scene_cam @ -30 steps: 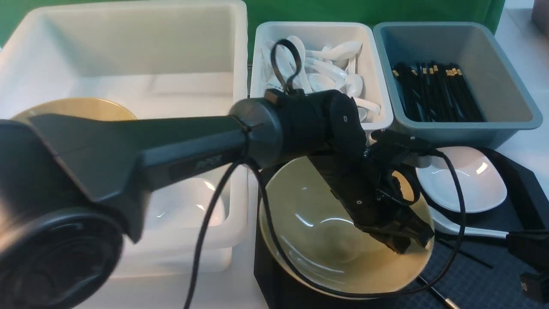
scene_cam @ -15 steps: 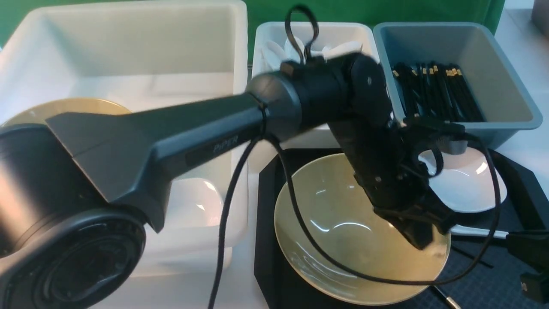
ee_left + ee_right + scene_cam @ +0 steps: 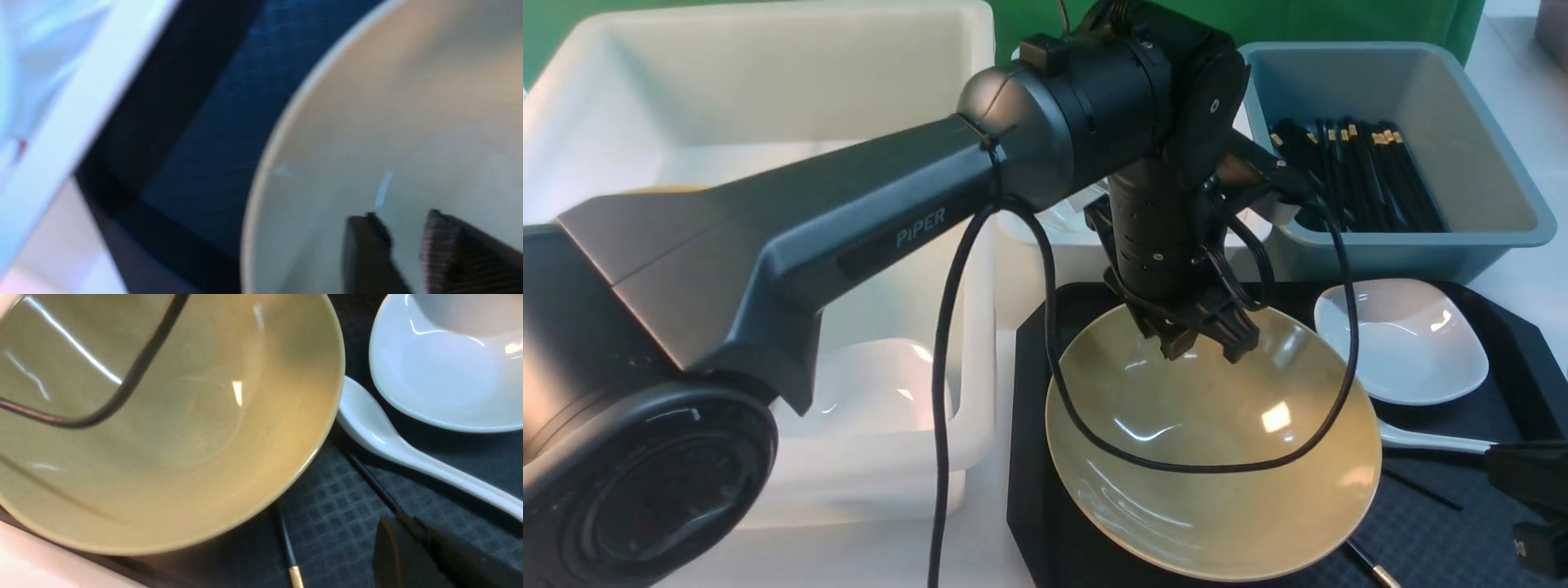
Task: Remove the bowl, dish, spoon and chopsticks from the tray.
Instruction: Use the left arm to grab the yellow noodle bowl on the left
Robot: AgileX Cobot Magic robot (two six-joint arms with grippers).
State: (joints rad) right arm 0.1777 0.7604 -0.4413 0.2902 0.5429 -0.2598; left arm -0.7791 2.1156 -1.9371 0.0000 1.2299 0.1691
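Currently we list every task item as not yet cleared from the tray (image 3: 1025, 490).

- Bowl (image 3: 1213, 445): rests on the tray's left half. One stick runs under its rim, so we judge it must go first.
- Dish (image 3: 1401, 343): at the tray's far right, just beside the bowl but apart from it.
- Spoon (image 3: 380, 437): lies between bowl and dish, its scoop tucked against the bowl's rim.
- Chopsticks (image 3: 286, 539): on the tray floor at the near side, partly hidden by the bowl.
- Left gripper (image 3: 1205, 341): points down over the bowl's far rim, its fingers parted with nothing between them. We judge it is placed to pinch that rim. The wrist view is too blurred to show contact.
- Right gripper (image 3: 392, 543): closed and empty, low over the tray's near right by the chopsticks. We take it to be keeping out of the left arm's way.
- White tub (image 3: 768, 122): directly left of the tray and roomy, which makes it the likely place for the bowl.
- Grey-blue tub (image 3: 1486, 163): behind the tray, stocked with black sticks, which suits the chopsticks.
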